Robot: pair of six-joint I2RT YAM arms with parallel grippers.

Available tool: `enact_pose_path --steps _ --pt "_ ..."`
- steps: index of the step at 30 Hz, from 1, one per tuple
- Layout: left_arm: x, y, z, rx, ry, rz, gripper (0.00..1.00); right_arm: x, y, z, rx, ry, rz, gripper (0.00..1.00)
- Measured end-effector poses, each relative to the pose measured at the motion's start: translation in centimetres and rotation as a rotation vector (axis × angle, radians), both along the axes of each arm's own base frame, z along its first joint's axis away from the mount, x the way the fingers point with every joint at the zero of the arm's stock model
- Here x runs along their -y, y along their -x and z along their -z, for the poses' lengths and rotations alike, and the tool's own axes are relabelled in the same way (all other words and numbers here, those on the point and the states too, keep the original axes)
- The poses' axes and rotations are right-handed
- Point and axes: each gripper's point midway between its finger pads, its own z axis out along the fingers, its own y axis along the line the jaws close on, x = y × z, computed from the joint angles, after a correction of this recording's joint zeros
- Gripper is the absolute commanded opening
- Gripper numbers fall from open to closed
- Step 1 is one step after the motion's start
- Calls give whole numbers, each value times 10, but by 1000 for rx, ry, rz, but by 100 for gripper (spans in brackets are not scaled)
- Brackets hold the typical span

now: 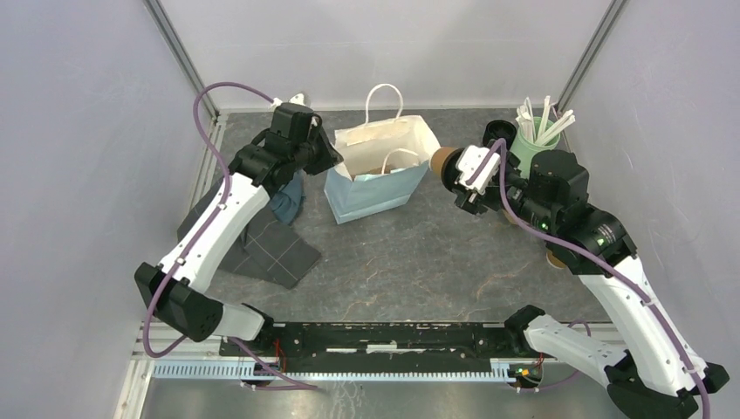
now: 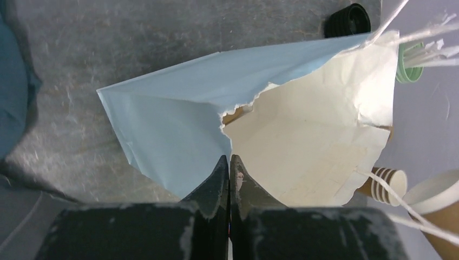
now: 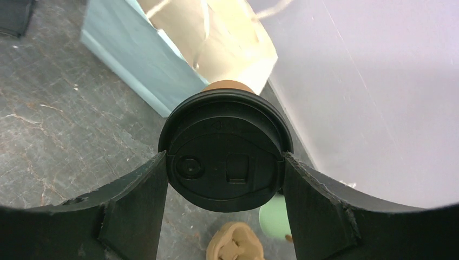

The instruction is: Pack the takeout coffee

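Left side: stretched toward far centre, forearm sloping up from a low elbow. Pinches with left gripper [image 2: 228, 161], jaws pressed together on the torn left rim of the paper bag [image 1: 375, 188].

Right side: angled in from the right, wrist level with the bag's mouth. Clamps with right gripper [image 1: 462, 179], jaws apart around the black lid of the takeout coffee [image 3: 224, 146]. Carries it sideways, off the table, brown base just beside the bag's right edge, outside it.

Inside the upright, open bag: one white handle folded in; the rest unreadable.

Inside the green cup [image 1: 534, 147], far right: white straws.
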Motion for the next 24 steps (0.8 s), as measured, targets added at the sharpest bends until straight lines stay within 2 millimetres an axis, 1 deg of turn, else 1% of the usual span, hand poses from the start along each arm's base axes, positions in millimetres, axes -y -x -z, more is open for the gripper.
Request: enact_pose_path --steps 3,5,10,15,21,24 --pt "5 -4 -6 85 -24 85 2 -10 5 -3 18 13 -79 0" --pt "4 0 -2 128 -49 128 2 -14 8 -5 22 15 -115 0" --pt "-6 22 18 208 -118 231 2 -26 14 -8 21 7 -193 0" --pt "-11 40 37 253 -136 290 2 -43 29 -7 9 -13 -325 0" --pt "-10 52 43 327 -98 314 2 -55 40 1 1 -36 -414 0" --pt "-10 62 45 372 -75 326 2 -60 38 6 -9 -24 -435 0"
